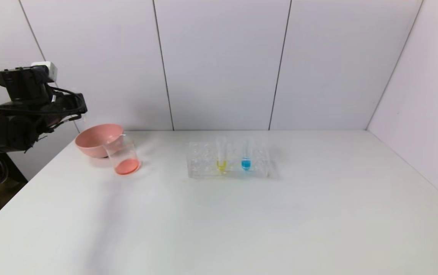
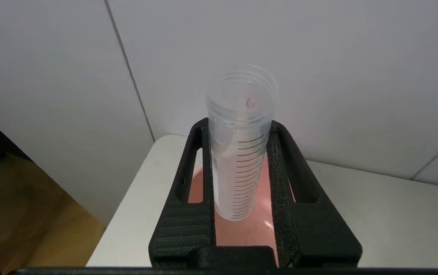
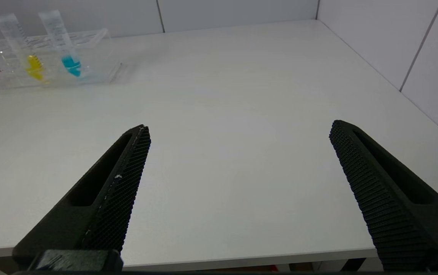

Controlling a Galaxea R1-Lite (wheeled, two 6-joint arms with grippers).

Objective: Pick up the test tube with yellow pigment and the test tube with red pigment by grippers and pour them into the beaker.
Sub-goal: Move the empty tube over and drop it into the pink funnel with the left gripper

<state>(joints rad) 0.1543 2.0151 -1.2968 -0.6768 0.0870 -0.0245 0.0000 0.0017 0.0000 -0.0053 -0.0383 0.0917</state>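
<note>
Head view: two tubes (image 1: 221, 153), one beaker (image 1: 123, 154).

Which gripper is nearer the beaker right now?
Left. The left gripper hangs up and left of the beaker, over the pink bowl. The right gripper sits beyond the table's near right edge.

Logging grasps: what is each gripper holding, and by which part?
The left gripper clamps an emptied test tube near its top. The right gripper holds nothing.

pink bowl (image 1: 97, 139) far left; blue tube (image 1: 245, 156) upright in clear rack (image 1: 203, 165).
</note>
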